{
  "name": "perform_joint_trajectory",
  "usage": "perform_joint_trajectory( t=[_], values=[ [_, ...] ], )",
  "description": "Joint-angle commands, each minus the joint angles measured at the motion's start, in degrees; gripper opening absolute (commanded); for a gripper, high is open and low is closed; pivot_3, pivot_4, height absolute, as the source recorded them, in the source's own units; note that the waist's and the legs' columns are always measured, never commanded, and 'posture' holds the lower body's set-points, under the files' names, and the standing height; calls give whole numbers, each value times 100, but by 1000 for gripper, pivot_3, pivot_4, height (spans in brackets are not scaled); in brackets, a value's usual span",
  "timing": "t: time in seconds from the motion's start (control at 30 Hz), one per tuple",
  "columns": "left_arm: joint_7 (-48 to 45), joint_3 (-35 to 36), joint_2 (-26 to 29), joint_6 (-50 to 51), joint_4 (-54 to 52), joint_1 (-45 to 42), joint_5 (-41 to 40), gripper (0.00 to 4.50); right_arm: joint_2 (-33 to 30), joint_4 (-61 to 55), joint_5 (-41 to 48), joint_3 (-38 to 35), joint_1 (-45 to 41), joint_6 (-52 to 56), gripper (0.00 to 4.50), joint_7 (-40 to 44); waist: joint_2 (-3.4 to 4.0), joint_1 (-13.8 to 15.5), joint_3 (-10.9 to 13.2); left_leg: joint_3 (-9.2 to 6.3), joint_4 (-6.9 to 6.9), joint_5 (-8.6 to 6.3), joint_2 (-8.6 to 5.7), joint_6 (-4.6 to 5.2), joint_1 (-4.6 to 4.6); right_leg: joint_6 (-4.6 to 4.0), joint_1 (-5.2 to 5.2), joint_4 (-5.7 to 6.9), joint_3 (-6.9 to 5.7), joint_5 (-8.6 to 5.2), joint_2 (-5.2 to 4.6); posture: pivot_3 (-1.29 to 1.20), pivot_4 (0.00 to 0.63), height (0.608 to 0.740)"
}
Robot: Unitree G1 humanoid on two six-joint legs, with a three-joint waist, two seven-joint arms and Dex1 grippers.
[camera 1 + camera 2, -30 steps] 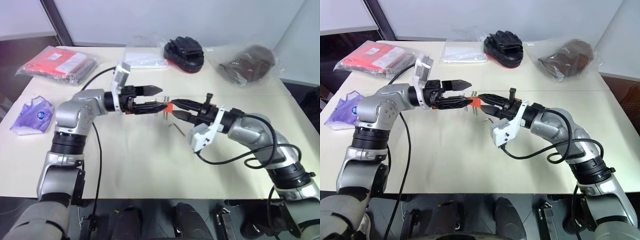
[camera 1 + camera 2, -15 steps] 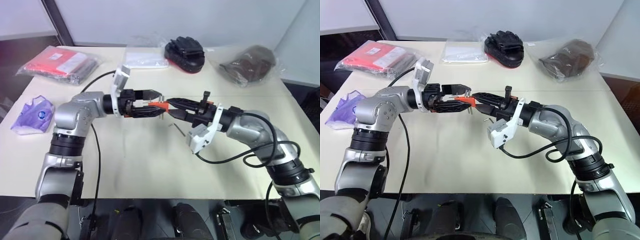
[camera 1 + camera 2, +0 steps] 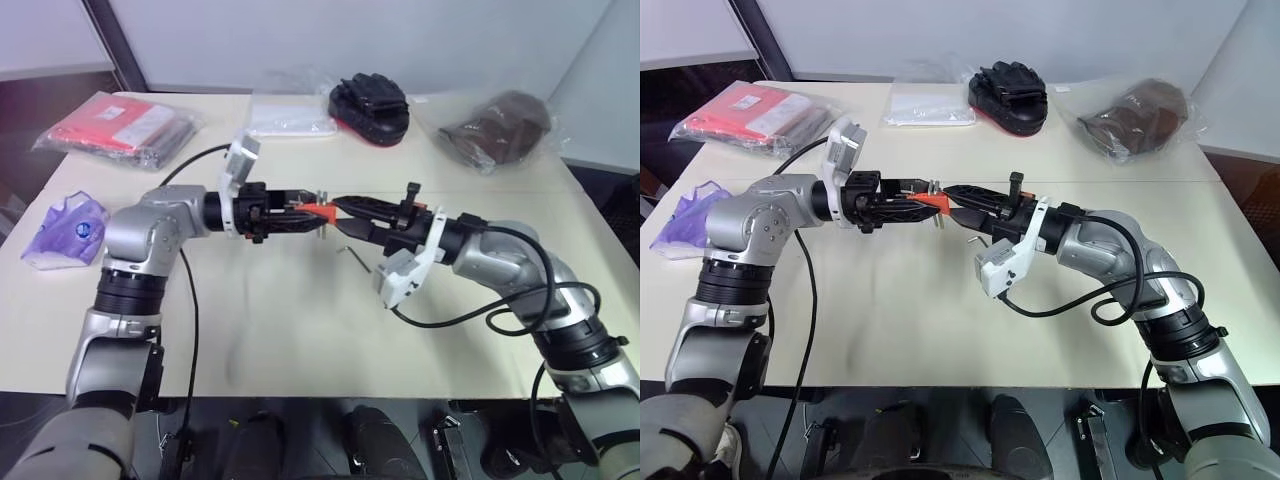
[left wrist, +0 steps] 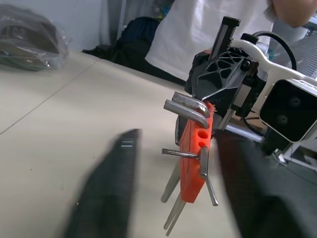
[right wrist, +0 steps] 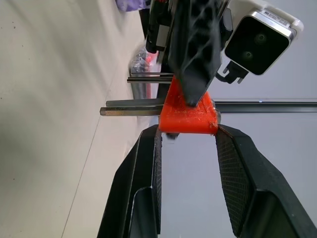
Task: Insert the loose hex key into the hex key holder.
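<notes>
Two robot arms are meeting above the middle of a table (image 3: 300,340). The left gripper (image 3: 300,212) is reaching in from nine o'clock, the right gripper (image 3: 345,217) from three o'clock, with the hex key holder (image 3: 318,211) sitting between them. The loose hex key (image 3: 352,256) is lying on the table just toward five o'clock of the holder. Bagged items (image 3: 120,125) are lying along the far edge, from ten to two o'clock.

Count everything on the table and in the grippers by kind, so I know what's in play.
Bagged packs: 4 (red pack, purple pack, white pack, brown pack)
Black padded item: 1
Hex key holder, in the right gripper: 1
Loose hex key, on the table: 1
Total: 7
</notes>
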Motion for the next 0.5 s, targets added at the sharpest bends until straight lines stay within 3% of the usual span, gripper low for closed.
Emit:
perform_joint_trajectory(
  t=[0.03, 0.47, 0.5],
  values=[
    [-9, 19, 30, -34, -176, 1, -74, 190, 9, -105, 116, -171, -139, 15, 996, -29, 0, 1, 0, 0, 0, 0, 0, 0, 0, 0, 0, 0, 0, 0, 0, 0, 150, 740],
    [55, -76, -4, -114, -239, 48, -27, 64, 30, -199, 580, -168, -18, 295, 996, 342, 0, 0, 0, 0, 1, 0, 0, 0, 0, 0, 1, 1, 0, 0, 0, 0, 150, 740],
    [58, -82, -3, -120, -252, 58, -25, 22, 51, -200, 655, -178, -12, 334, 1496, 364, 0, 0, 0, 0, 1, 0, 0, 0, 0, 0, 1, 1, 0, 0, 0, 0, 150, 740]
  ],
)
